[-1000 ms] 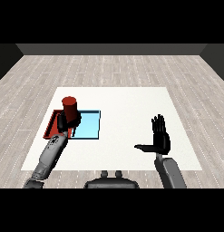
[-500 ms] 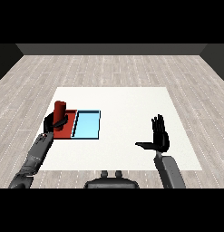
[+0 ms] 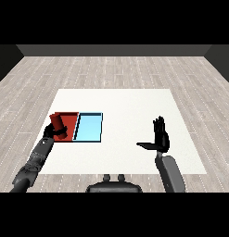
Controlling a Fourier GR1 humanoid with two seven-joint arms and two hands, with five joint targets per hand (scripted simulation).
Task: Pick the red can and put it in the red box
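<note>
My left hand [image 3: 52, 133] is curled round the red can [image 3: 59, 126] and holds it tilted over the left part of the red tray [image 3: 70, 118]. The can covers much of that tray's near left side. The tray lies on the white table, touching the light blue tray [image 3: 89, 127] on its right. My right hand [image 3: 159, 138] is raised over the right part of the table, fingers straight up and thumb out to the left, holding nothing.
The white table [image 3: 125, 106] stretches wide behind and to the right of the two trays. A grey plank floor surrounds it. My left forearm [image 3: 34, 159] comes in from the lower left corner, across the table's left edge.
My left hand has carried the red can leftward and down, from above the seam between the trays to low over the red tray, tilting it. The right hand has shifted slightly left and away from me.
</note>
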